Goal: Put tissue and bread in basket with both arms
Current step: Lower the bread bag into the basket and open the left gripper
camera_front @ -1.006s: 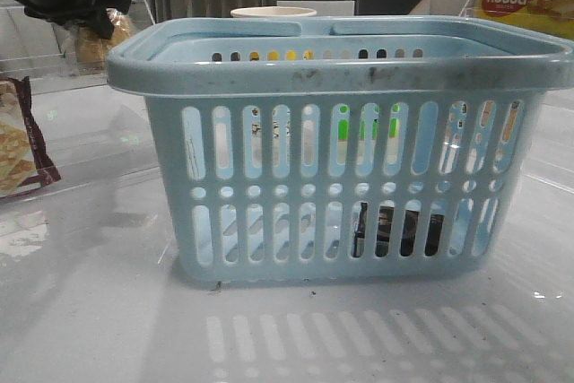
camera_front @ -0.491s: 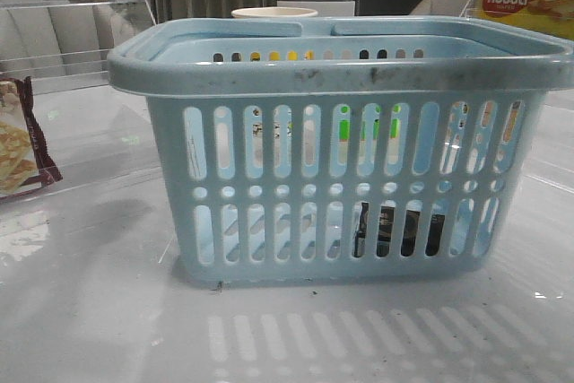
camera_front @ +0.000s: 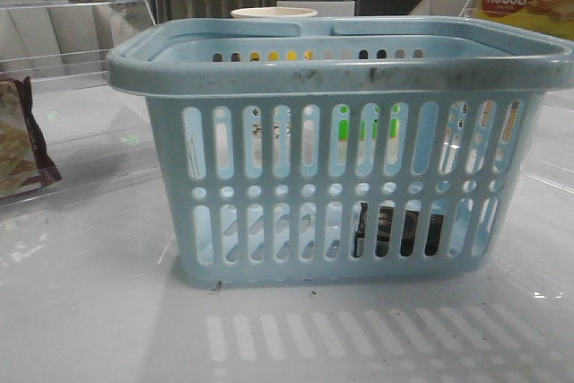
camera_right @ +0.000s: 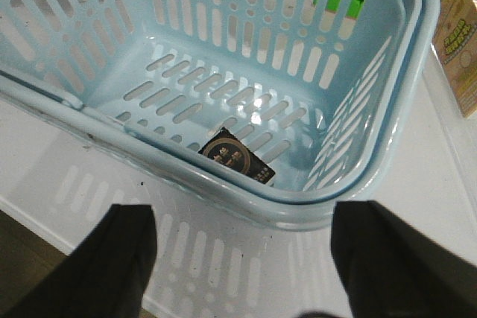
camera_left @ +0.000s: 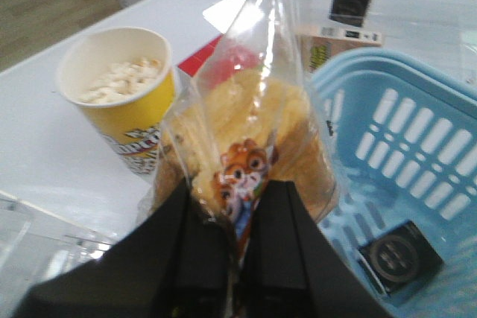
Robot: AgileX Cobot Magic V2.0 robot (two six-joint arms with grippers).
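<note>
Two task things show: the tissue (camera_right: 238, 156) lies flat on the basket (camera_right: 350, 184) floor, long axis slanted toward a corner, beyond the wide-open right jaws (camera_right: 242, 273). Left jaws (camera_left: 235, 258) pinch the bread (camera_left: 250, 150) bag, which extends lengthwise away from them, beside a popcorn cup (camera_left: 119, 94) on the tabletop (camera_left: 45, 154).
</note>
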